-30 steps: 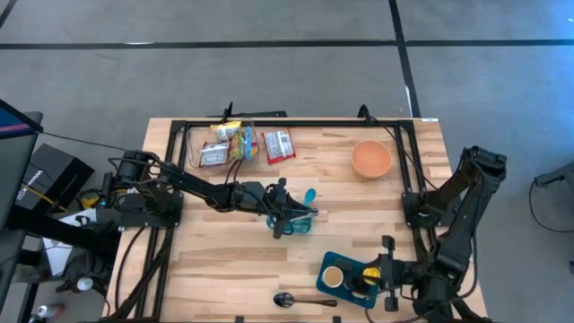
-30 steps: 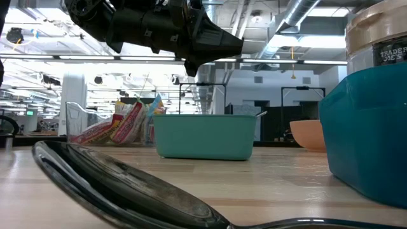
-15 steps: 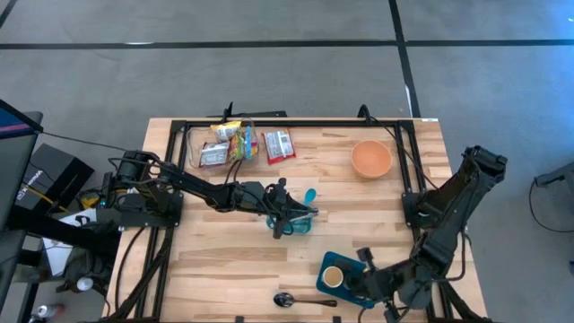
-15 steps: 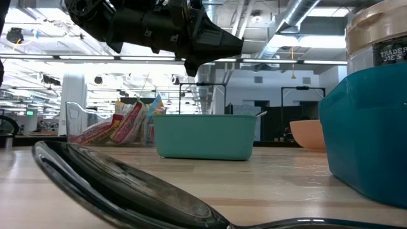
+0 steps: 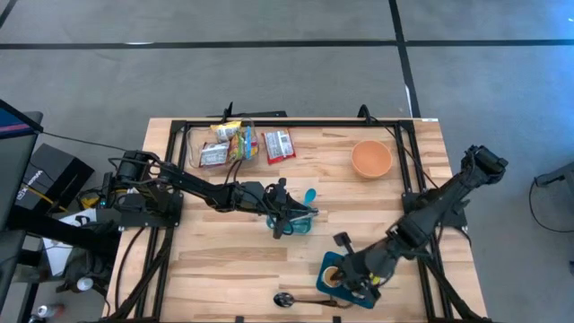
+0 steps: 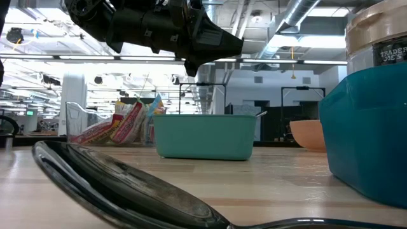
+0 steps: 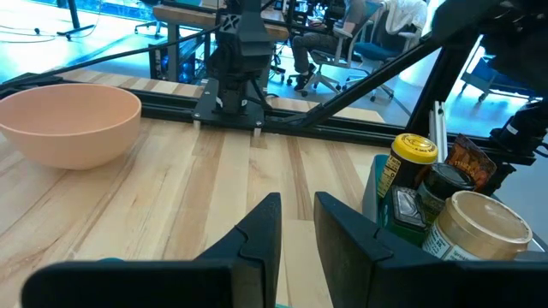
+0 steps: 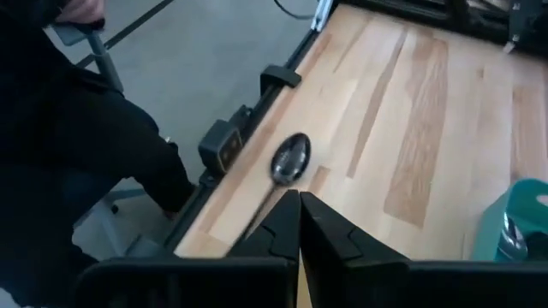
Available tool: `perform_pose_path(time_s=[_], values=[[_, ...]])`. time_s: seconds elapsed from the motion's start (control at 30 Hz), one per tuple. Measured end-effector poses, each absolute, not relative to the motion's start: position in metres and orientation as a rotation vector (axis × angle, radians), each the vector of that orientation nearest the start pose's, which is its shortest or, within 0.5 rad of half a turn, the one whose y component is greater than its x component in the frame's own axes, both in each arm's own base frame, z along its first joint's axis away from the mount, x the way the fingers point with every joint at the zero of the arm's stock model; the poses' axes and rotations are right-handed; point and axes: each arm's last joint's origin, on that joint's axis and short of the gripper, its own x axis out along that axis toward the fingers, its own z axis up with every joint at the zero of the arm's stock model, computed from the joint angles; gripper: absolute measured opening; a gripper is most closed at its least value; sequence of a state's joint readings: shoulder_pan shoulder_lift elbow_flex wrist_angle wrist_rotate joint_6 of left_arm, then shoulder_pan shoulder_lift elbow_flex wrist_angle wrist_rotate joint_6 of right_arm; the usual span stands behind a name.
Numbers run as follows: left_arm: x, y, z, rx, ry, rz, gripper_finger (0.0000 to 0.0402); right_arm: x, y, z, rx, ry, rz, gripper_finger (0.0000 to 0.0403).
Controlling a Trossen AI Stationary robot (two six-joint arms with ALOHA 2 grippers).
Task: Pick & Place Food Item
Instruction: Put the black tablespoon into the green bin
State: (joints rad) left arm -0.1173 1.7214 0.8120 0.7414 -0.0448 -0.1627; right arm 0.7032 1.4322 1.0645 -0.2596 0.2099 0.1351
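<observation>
- Right now the food items sit in three spots: jars and packets packed in the blue bin (image 5: 334, 262) at the near right of the surface (image 5: 224, 260), snack packets (image 5: 235, 139) in a clear container at the far left, and a red-and-white packet on the table just right of that container.
- Tan-lidded jar (image 7: 476, 224) in the blue bin looks rigid, smooth-walled, likely glass or hard plastic, moderately heavy; judged slippery, best taken across the lid or just under it.
- Yellow-lidded jar (image 7: 409, 158) beside it is narrower and upright, an easier pinch around the body.
- Dark foil packet (image 7: 469, 159) is soft, crinkly and light; pinch a top edge, it will flop.
- Right gripper (image 5: 362, 280) hangs over the blue bin's near edge, jaws fully together, holding nothing.
- Left gripper (image 5: 289, 218) is over the small teal tub (image 5: 300, 223) mid-surface, jaws a narrow gap apart, nothing seen between them.
- Peach bowl (image 5: 371, 158) at far right is round, matte, plastic-looking, empty.
- Metal spoon (image 5: 287, 300) lies flat at the near edge, glossy and thin.
- Surface is pale planked wood with a black frame.
</observation>
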Motion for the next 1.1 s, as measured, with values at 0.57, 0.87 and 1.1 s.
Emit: perform_pose_path(time_s=[0.57,0.87,1.1], values=[[0.350,-0.040,0.192,-0.149,0.173,-0.058,0.0068,0.226,0.133,0.305,-0.097,0.672,0.272,0.0000],[0.350,-0.041,0.192,-0.185,0.174,-0.057,0.0068,0.200,0.112,0.286,-0.036,0.720,0.105,0.0000],[0.350,-0.041,0.192,-0.185,0.173,-0.058,0.0068,0.181,0.098,0.269,0.017,0.691,0.011,0.0000]])
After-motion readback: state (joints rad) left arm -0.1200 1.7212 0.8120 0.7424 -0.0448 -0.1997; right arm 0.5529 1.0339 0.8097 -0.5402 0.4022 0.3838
